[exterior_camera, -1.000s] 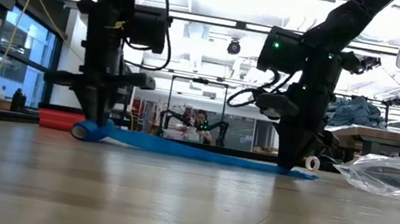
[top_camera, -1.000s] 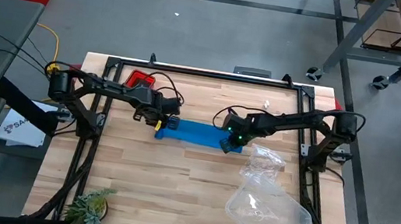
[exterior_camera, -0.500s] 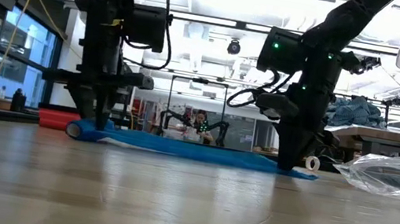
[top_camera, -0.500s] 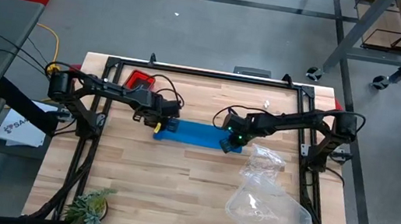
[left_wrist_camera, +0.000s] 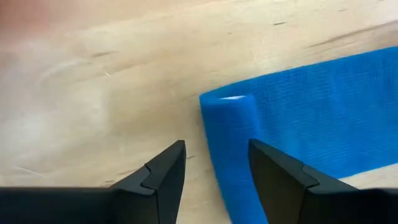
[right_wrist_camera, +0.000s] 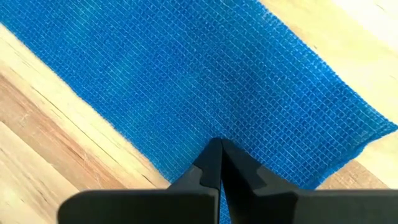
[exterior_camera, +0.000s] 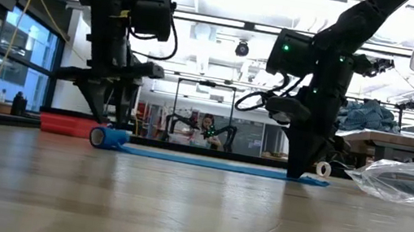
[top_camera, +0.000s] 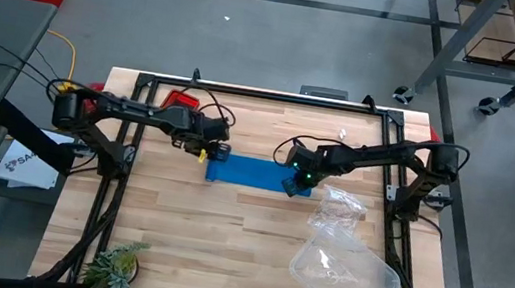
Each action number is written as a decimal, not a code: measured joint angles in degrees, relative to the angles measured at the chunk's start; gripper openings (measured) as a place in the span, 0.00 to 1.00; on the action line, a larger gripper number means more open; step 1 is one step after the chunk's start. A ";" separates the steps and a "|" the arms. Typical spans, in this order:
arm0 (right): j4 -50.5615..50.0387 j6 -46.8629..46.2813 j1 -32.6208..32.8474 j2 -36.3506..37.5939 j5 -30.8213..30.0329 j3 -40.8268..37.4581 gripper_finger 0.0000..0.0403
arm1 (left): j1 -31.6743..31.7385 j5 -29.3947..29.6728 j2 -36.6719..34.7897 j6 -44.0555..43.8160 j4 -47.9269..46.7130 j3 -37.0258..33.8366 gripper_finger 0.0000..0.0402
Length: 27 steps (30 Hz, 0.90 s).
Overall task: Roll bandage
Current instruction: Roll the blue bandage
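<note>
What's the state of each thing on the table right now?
bandage: lying flat on the table, short roll started at its left end.
left gripper: open, above the rolled end, holding nothing.
right gripper: shut, tips pressing the bandage's other end down.
plastic bag: crumpled, lying untouched.

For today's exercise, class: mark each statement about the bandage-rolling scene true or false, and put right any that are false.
1. The left gripper is open and holds nothing. True.
2. The bandage is rolled up completely. False: only its end near the left gripper is rolled; the rest lies flat on the table.
3. The right gripper is shut, with its tips pressed on the flat bandage. True.
4. The clear plastic bag covers the bandage. False: it lies apart, towards the table's front right corner.
5. The red tray sits on the bandage. False: it sits behind the left arm, clear of the bandage.
</note>
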<state>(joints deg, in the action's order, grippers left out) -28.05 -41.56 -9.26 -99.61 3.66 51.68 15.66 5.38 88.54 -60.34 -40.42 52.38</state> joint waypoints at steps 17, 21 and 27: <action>-4.43 -0.91 -0.09 0.00 -1.79 0.04 0.00 | -2.75 2.67 -0.25 -5.43 -6.82 0.00 0.42; -4.49 -1.05 -0.07 0.00 -2.31 0.04 0.00 | -2.75 2.68 -0.24 -6.23 -6.75 0.00 0.42; -4.02 -1.05 -0.09 -0.02 -2.50 -0.02 0.00 | -3.02 2.03 2.60 -7.20 -5.66 0.00 0.42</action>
<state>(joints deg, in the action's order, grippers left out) -32.08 -42.61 -9.34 -99.63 1.16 51.66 12.64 7.42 91.14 -67.55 -46.08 52.38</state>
